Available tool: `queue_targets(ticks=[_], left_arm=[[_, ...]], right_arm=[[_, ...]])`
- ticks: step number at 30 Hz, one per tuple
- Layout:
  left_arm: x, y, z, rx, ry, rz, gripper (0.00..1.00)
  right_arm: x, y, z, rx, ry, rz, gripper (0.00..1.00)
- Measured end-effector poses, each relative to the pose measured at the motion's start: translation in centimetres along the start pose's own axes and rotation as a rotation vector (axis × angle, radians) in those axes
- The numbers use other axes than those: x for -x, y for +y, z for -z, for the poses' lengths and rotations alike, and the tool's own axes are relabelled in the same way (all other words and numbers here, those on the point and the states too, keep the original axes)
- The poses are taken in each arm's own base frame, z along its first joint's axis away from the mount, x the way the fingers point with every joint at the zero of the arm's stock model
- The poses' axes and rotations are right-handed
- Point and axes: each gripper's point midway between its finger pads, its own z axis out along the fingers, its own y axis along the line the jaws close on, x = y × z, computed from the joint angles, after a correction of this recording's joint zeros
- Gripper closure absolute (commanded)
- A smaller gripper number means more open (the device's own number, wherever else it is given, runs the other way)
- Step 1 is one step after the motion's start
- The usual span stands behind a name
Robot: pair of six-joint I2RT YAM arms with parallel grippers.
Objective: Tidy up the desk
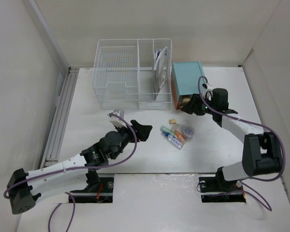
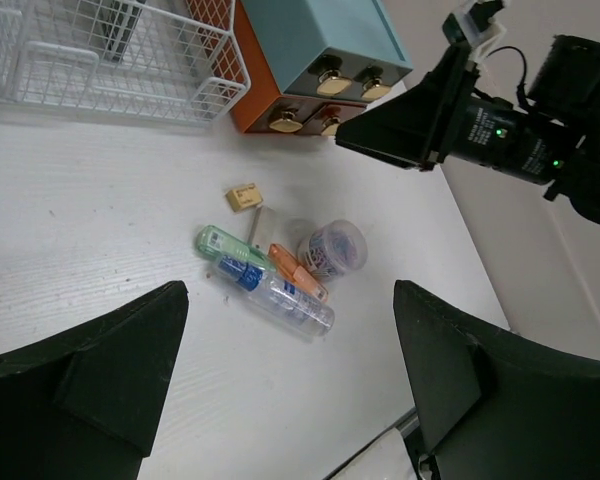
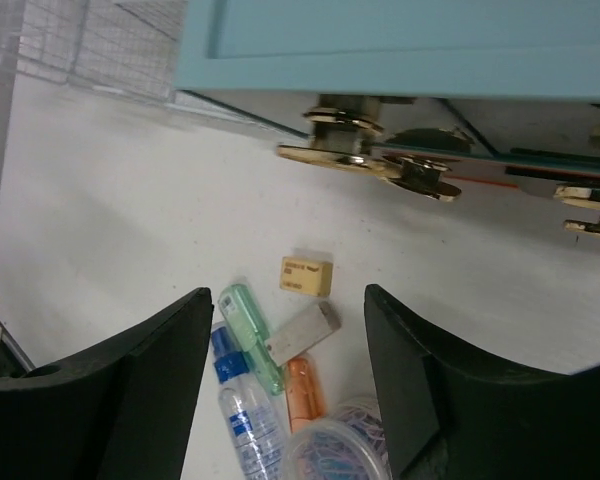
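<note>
On the white desk (image 1: 77,125) lies a small pile: a clear bottle with a blue cap (image 2: 280,295), a green tube (image 2: 225,245), an orange tube (image 2: 298,272), a grey stick (image 3: 302,333), a yellow eraser (image 3: 306,275) and a round tub of paper clips (image 2: 332,248). My left gripper (image 1: 144,130) hovers open just left of the pile, nothing between its fingers (image 2: 110,380). Nearer the teal drawer box (image 1: 186,82), my right gripper (image 1: 191,106) is open above the pile's far side, close to the box's gold knobs (image 3: 340,135).
A white wire basket (image 1: 116,72) with papers in its right compartment stands at the back, touching the drawer box's left side. A ribbed metal rail (image 1: 60,116) runs along the desk's left edge. White walls enclose the desk.
</note>
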Motion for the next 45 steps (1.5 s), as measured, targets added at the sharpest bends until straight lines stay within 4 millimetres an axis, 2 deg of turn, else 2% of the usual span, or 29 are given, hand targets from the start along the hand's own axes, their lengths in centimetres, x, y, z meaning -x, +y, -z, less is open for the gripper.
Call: queue_targets(ticks=[6, 12, 19, 26, 30, 34, 39, 45], left_arm=[[-0.7, 0.0, 0.1, -0.005, 0.023, 0.011, 0.19], [-1.1, 0.3, 0.2, -0.001, 0.034, 0.012, 0.19], [-1.5, 0.5, 0.2, 0.001, 0.040, 0.010, 0.19], [-2.8, 1.8, 0.4, 0.020, 0.065, 0.008, 0.19], [-2.7, 1.8, 0.7, 0.011, 0.060, 0.025, 0.19], [-2.4, 1.6, 0.9, 0.002, 0.051, 0.037, 0.19], [-2.5, 1.7, 1.1, -0.003, 0.051, 0.046, 0.19], [-2.6, 2.0, 1.5, -0.006, 0.050, 0.062, 0.19]], right_arm=[[-0.9, -2.0, -1.8, -0.057, 0.017, -0.068, 0.33], [1.2, -1.9, -2.7, -0.048, -0.064, -0.082, 0.33], [2.3, -1.1, -3.6, -0.033, -0.108, -0.086, 0.33], [3.6, -1.8, -4.1, -0.080, -0.168, -0.099, 0.39], [3.9, -2.4, -4.1, -0.117, -0.186, -0.107, 0.39], [3.9, -2.6, -4.1, -0.135, -0.191, -0.108, 0.46], [3.9, -2.7, -4.2, -0.141, -0.195, -0.111, 0.70], [3.8, -2.7, -3.9, -0.149, -0.208, -0.114, 0.77]])
